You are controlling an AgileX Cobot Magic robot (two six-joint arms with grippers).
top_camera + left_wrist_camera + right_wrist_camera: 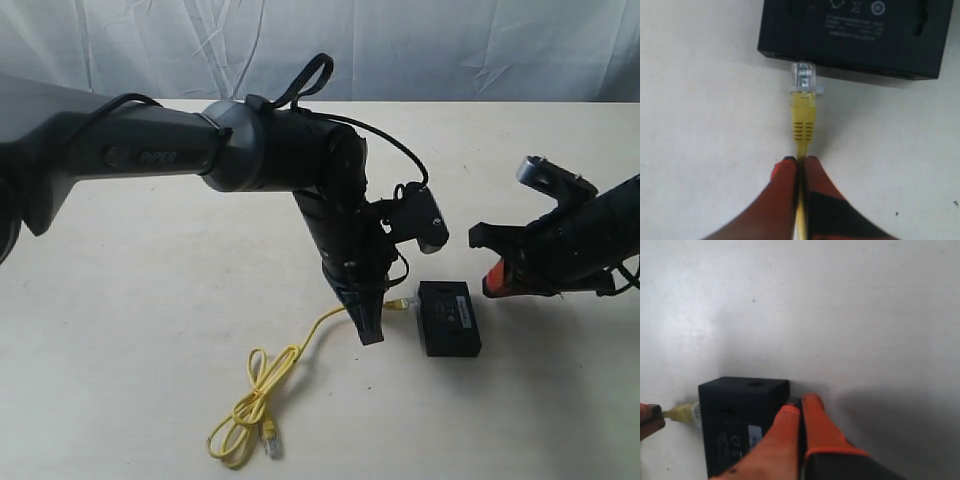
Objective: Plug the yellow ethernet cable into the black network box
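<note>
While left gripper [798,162] pinches cable [802,149], plug [803,76] (clear) faces black box [855,35]

Pale cream tabletop [110,330], wrinkled white cloth backdrop [450,45] behind.

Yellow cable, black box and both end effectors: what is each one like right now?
Yellow cable: pinched behind its plug, clear plug tip at the box's side, not pushed fully in; far end loosely coiled.
Black box: lying flat, label up.
Left end effector: shut on the yellow cable.
Right end effector: shut, holding nothing, tips beside the black box.
</note>
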